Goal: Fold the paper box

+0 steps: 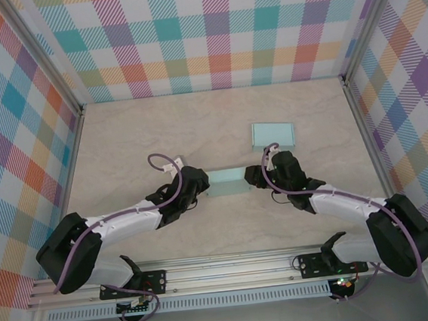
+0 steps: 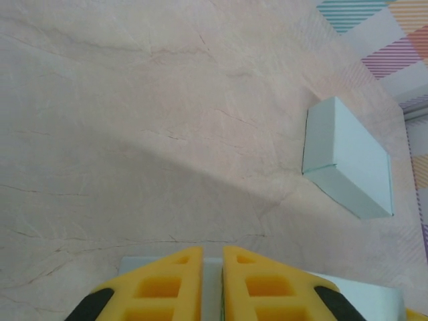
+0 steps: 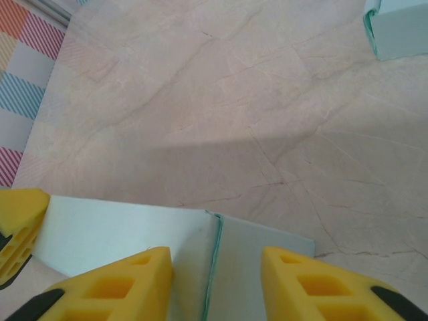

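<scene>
A pale teal paper box point(image 1: 227, 182) is seen lying flat near the middle of the marble-patterned table point(image 1: 136, 138), between the 2 arms. It is met from both ends: the left gripper point(image 1: 199, 183) is set at its left end and the right gripper point(image 1: 256, 174) at its right end.

In the left wrist view, the 2 yellow fingers point(image 2: 167, 287) of the left gripper are held almost together, with just a thin slit between them. The box's pale surface is seen beneath them and on both sides. Whether a wall of the box is pinched in that slit cannot be told.

In the right wrist view, the right gripper's fingers point(image 3: 127, 281) are spread well apart over the box, and a folded seam of the box is seen running through the gap between them. At the left edge of that view, 1 yellow finger of the left gripper is seen against the box's other end.

A second box point(image 1: 272, 133) of the same colour, already closed, is seen farther back and slightly to the right, apart from the paper box.
</scene>
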Action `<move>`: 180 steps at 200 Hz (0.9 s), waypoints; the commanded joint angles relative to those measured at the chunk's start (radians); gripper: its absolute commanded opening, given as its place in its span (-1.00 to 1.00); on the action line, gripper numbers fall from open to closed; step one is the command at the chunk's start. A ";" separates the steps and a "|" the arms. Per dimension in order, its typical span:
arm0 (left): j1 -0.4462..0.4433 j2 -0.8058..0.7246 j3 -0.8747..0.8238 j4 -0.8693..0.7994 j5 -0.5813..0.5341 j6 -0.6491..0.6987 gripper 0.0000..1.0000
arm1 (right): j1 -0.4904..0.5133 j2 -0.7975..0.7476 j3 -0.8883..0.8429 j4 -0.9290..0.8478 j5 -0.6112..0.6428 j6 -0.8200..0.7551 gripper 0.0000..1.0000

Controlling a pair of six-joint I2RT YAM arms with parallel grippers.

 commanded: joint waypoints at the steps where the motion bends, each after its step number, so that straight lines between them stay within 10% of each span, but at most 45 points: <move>1: -0.014 -0.006 0.009 -0.139 0.006 0.048 -0.64 | 0.009 -0.003 0.051 -0.096 -0.026 -0.032 -0.07; 81: -0.010 -0.171 0.066 -0.254 -0.098 0.269 0.28 | 0.008 -0.137 0.181 -0.334 0.047 -0.123 1.00; 129: -0.001 -0.201 0.143 -0.291 0.025 0.732 0.73 | 0.008 -0.252 0.239 -0.519 0.132 -0.162 0.99; 180: 0.001 -0.088 0.310 -0.421 0.406 1.243 0.62 | 0.007 -0.368 0.253 -0.656 0.245 -0.150 0.99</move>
